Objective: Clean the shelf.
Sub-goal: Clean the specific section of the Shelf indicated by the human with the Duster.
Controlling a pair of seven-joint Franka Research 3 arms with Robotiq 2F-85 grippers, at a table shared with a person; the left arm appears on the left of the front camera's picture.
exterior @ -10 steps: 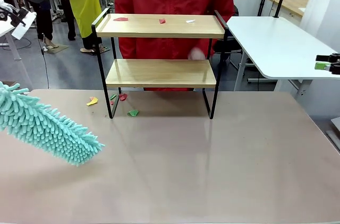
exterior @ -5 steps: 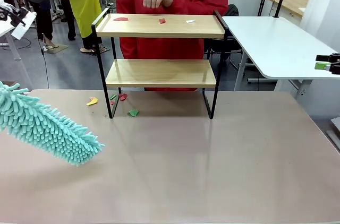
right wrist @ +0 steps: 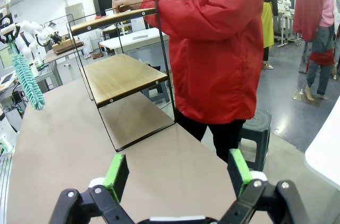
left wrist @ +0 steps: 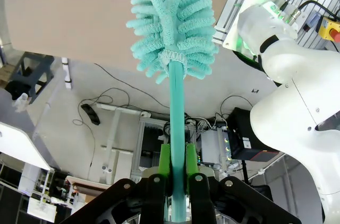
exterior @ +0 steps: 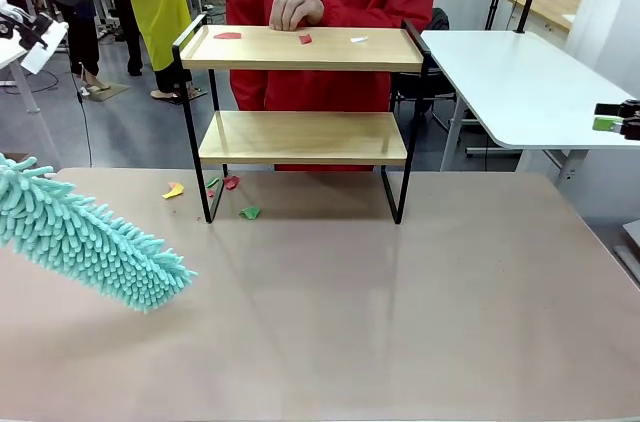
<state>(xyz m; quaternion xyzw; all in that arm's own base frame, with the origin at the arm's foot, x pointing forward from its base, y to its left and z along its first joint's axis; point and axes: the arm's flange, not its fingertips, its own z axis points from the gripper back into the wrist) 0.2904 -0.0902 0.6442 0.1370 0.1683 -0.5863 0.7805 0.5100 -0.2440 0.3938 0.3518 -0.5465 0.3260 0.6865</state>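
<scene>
**Duster raised, shelf waiting**

Far centre of the beige tabletop [exterior: 420,322]: the two-tier shelf of light wooden boards in a thin black metal frame [exterior: 300,137], with small red and white paper scraps [exterior: 305,39] on its top board and more coloured scraps [exterior: 250,212] on the table by its left leg. Behind it, a person's hand [exterior: 296,4] just above the top board's far edge. Near left, a fluffy teal microfibre duster [exterior: 90,237], clamped by its stick in the left gripper [left wrist: 177,154] and angled head-down toward the tabletop, probably ready to sweep. Far right, the right gripper [right wrist: 178,170], jaws wide apart on nothing, likely parked out of the way.
</scene>
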